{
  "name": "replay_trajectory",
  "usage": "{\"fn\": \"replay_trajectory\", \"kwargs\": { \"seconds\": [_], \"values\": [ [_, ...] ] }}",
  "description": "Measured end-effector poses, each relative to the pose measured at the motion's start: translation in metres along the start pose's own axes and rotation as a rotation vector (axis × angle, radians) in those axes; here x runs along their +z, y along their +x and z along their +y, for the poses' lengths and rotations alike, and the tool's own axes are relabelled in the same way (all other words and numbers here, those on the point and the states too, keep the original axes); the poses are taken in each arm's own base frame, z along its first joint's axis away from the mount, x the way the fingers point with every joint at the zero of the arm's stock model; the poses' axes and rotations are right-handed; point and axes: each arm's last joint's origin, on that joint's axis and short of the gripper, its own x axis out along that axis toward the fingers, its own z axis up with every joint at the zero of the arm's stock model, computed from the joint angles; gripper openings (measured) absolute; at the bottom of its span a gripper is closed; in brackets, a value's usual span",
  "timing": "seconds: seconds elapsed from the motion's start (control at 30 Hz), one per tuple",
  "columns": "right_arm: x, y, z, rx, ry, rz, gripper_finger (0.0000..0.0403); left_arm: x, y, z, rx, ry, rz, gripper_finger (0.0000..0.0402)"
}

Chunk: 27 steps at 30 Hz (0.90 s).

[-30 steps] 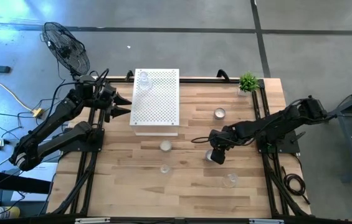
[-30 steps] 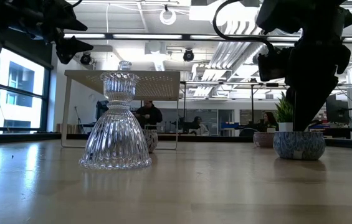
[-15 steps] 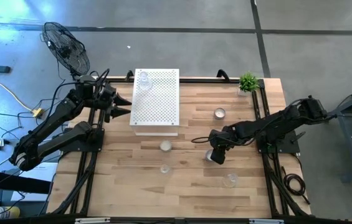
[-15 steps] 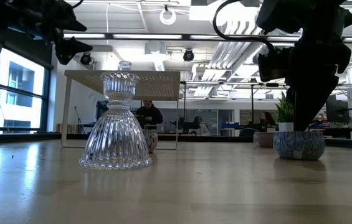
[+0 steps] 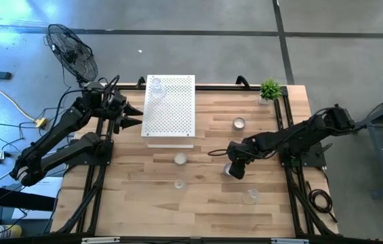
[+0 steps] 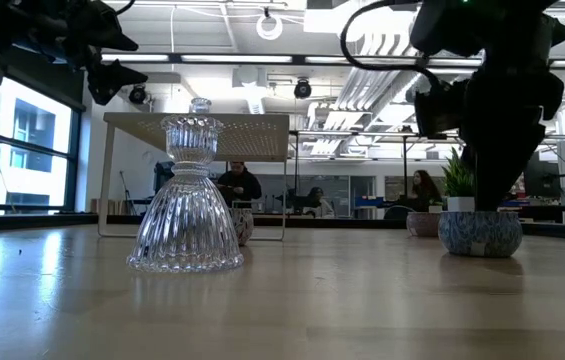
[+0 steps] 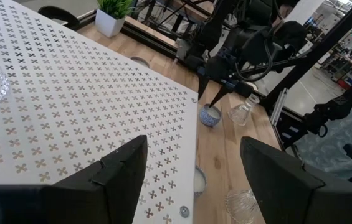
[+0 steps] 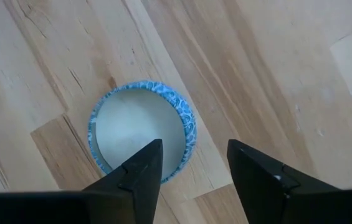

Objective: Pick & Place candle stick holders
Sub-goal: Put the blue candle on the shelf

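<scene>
Directly below the right claw (image 8: 191, 171) a blue-rimmed candle cup (image 8: 139, 130) is seen on the table (image 8: 275, 68), its rim between the spread fingers, not pinched. Beside the white box (image 5: 169, 110) the left claw (image 5: 137, 114) is held spread.

The tabletop (image 5: 205, 203) is pale wood planks with a black frame round it. Sitting on it: a white perforated box (image 5: 169, 112) towards the back, a little green potted plant (image 5: 270, 89) in the far corner, plus a few small candle holders dotted about: a silvery cup (image 5: 238, 123), a white-centred one (image 5: 180, 159), two clear glass ones (image 5: 179, 184) (image 5: 249, 196) and a blue-patterned cup (image 8: 141, 130).
</scene>
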Motion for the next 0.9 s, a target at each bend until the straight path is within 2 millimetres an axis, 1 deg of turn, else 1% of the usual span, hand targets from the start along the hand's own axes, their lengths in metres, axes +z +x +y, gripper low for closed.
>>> {"fn": "replay_trajectory", "kwargs": {
  "seconds": [0.2, 0.9],
  "values": [
    [-0.0001, 0.0083, 0.0001, -0.01, -0.003, 0.028, 0.0173, -0.0001, 0.0, 0.0, 0.0, -0.001, 0.001, 0.0253],
    [0.0009, 0.0082, 0.0013, 0.018, -0.026, 0.031, 0.0167, -0.0001, 0.0, 0.0, 0.0, -0.001, 0.001, 0.0253]
  ]
}}
